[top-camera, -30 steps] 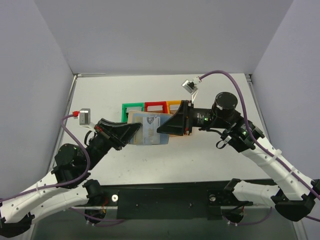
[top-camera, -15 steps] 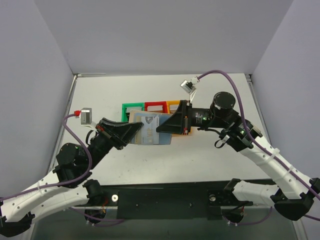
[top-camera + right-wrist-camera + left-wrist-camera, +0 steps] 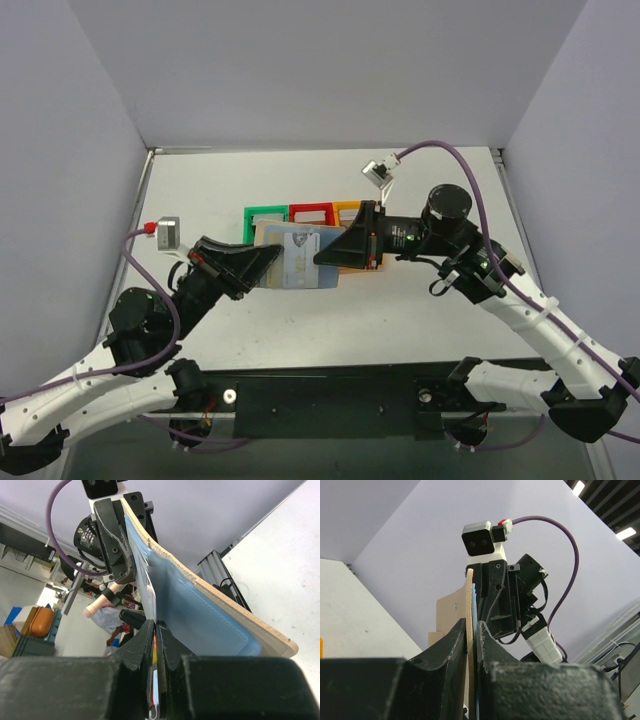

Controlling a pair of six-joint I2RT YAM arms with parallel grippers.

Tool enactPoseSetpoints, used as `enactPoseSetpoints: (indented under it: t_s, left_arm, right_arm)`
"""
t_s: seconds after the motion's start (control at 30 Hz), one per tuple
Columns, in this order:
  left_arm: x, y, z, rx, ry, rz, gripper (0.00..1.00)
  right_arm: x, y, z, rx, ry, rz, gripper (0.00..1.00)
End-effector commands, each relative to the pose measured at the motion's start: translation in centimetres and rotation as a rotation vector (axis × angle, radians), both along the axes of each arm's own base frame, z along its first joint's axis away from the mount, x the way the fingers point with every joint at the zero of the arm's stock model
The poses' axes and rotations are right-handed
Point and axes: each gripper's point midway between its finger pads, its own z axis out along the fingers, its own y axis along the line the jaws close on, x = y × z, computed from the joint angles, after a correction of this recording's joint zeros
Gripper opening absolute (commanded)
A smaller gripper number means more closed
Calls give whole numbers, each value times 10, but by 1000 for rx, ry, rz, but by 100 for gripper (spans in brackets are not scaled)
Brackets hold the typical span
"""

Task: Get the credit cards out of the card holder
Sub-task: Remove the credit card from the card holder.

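Note:
The tan card holder [image 3: 266, 237] hangs open above the table, in front of the bins, between my two grippers. My left gripper [image 3: 270, 260] is shut on its left end; in the left wrist view its tan edge [image 3: 469, 605] stands upright between the jaws of that gripper [image 3: 474, 636]. A pale blue credit card [image 3: 302, 262] sticks out of the holder to the right. My right gripper [image 3: 320, 257] is shut on that card. In the right wrist view the thin card [image 3: 148, 587] runs into the right gripper [image 3: 156, 628], beside the light blue inner panel [image 3: 200, 615].
A green bin [image 3: 265, 214], a red bin [image 3: 312, 212] and an orange bin [image 3: 348, 209] stand in a row just behind the card holder. Grey walls close in the table on the left, back and right.
My right gripper has closed its jaws onto the card. Both arms and the card holder have stayed almost where they were.

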Motion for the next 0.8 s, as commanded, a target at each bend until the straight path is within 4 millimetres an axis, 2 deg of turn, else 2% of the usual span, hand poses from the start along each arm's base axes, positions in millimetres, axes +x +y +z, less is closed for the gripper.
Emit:
enactPoseSetpoints:
  t_s: [0.0, 0.07, 0.1, 0.17, 0.23, 0.37, 0.53, 0.63, 0.77]
  left_arm:
    - [-4, 11, 21, -64, -40, 13, 0]
    - [-4, 11, 22, -66, -41, 10, 0]
    - [-4, 9, 21, -62, -38, 7, 0]
    - [-4, 8, 22, -63, -40, 1, 0]
    - [-4, 6, 22, -64, -41, -5, 0]
    - [-5, 4, 25, -66, -45, -10, 0]
    - [-5, 3, 28, -70, -48, -14, 0]
    - [-4, 0, 26, -63, -47, -18, 0]
    - [-4, -2, 27, -63, -46, -24, 0]
  right_arm:
    - [-6, -6, 14, 48, -50, 14, 0]
    - [-7, -5, 13, 51, -45, 20, 2]
    - [-6, -5, 12, 50, -41, 20, 13]
    - [-7, -5, 14, 58, -44, 22, 27]
    - [-7, -5, 15, 60, -43, 22, 34]
    - [-6, -4, 14, 58, -39, 23, 40]
    - [-7, -4, 18, 73, -39, 27, 41]
    - [-7, -3, 21, 84, -41, 30, 38]
    - [-8, -2, 21, 82, -37, 39, 26]
